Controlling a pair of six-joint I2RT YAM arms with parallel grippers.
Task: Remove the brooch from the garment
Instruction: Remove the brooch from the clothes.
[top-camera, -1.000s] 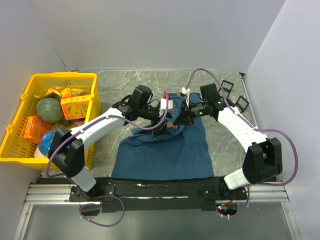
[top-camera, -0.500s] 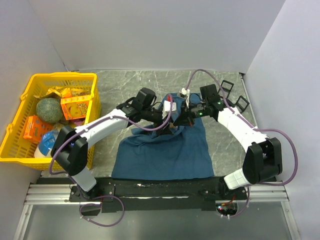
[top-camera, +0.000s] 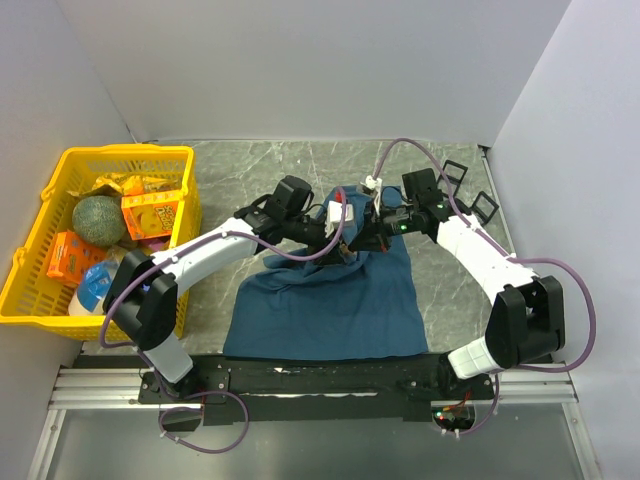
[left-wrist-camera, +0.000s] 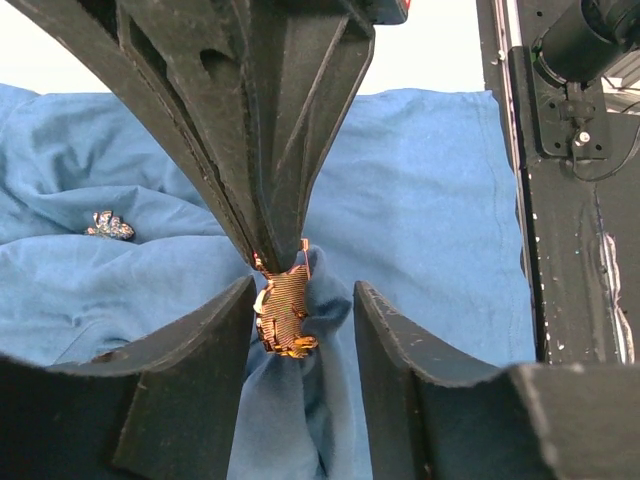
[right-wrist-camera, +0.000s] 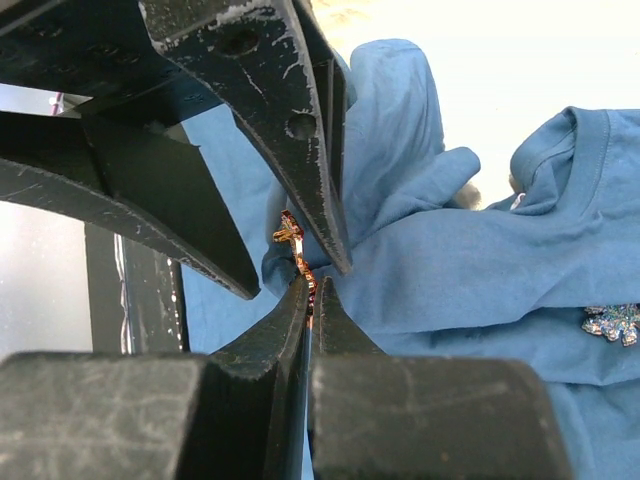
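Brooch (left-wrist-camera: 285, 315), the gold one, isn't off yet: it sits pinned in a bunched ridge of the garment (top-camera: 330, 300), near the collar end, mid-way across the desk (top-camera: 240, 170). Your right claw (right-wrist-camera: 312, 290) is pinched tight on that ridge right at the brooch's top edge; can't tell if it bites metal too. Your left claw (left-wrist-camera: 302, 292) is approx half wide, jaws either side of the brooch w/ cloth showing by one jaw, so no grip yet. Done: cloth pinched, claw lined up. Left, I'd judge: clamp, work it free, lift away. A 2nd silvery pin (left-wrist-camera: 108, 225) lies apart on the cloth, untouched.
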